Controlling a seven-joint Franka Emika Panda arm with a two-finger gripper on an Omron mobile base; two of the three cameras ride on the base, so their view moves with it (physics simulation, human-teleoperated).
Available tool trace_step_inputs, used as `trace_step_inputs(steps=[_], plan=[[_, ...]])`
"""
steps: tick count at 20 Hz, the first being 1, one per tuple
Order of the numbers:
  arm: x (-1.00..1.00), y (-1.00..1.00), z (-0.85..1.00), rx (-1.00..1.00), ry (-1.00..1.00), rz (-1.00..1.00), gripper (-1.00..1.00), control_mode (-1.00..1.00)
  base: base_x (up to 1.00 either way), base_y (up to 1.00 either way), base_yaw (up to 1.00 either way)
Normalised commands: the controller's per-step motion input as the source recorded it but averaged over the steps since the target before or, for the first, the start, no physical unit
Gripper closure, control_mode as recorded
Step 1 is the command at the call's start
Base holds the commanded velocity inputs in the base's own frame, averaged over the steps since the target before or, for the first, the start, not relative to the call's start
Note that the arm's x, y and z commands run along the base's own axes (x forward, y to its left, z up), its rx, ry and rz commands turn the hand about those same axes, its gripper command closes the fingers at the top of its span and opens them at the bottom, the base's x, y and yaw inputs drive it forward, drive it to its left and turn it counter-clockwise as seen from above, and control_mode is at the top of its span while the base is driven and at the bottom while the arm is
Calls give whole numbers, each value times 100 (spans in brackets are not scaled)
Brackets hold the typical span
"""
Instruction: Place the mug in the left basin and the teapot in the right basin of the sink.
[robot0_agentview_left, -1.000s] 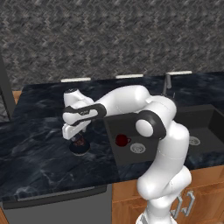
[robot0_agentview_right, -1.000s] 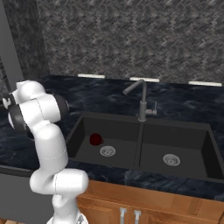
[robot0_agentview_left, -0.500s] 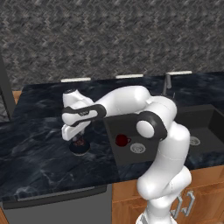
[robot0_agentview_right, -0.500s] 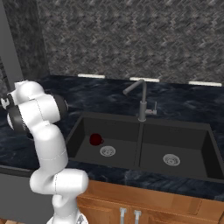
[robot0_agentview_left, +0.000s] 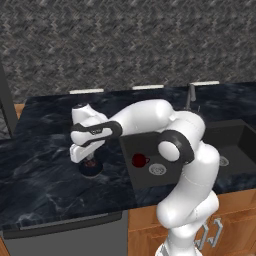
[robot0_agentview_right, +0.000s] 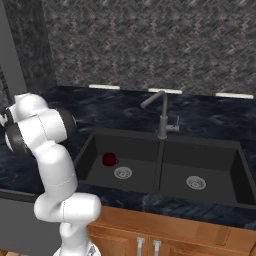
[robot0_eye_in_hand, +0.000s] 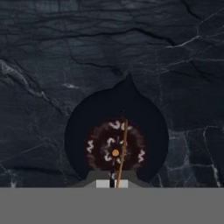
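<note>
The black teapot (robot0_agentview_left: 91, 168) stands on the dark counter left of the sink (robot0_agentview_right: 161, 145). From above, the hand view shows its round lid with reddish marks (robot0_eye_in_hand: 116, 146) and its spout pointing away. My gripper (robot0_agentview_left: 90, 160) hangs straight over it, and its jaws (robot0_eye_in_hand: 112, 183) are shut on the thin wire handle that runs down between them. The glossy dark red mug (robot0_agentview_left: 139, 160) (robot0_agentview_right: 109, 159) sits in the left basin (robot0_agentview_right: 137, 152) beside the silver drain. The right basin (robot0_agentview_right: 212, 167) holds nothing but its drain.
The slim grey tap (robot0_agentview_right: 161, 116) rises at the sink's middle divider. Dark marble counter (robot0_agentview_left: 40, 175) stretches around the teapot to the tiled back wall. The counter's front edge lies close below, with wooden cabinet doors (robot0_agentview_right: 150, 235) underneath.
The jaws have gone from wide open to shut over the teapot's wire handle. The arm has shifted a little; the teapot and the mug have stayed in place.
</note>
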Motion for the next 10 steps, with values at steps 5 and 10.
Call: trace_step_inputs(steps=[5, 10], plan=[[-13, -13, 11, 0, 0, -2, 100, -100, 0, 0, 0], [-16, -24, 34, 0, 0, 0, 100, -100, 0, 0, 0]])
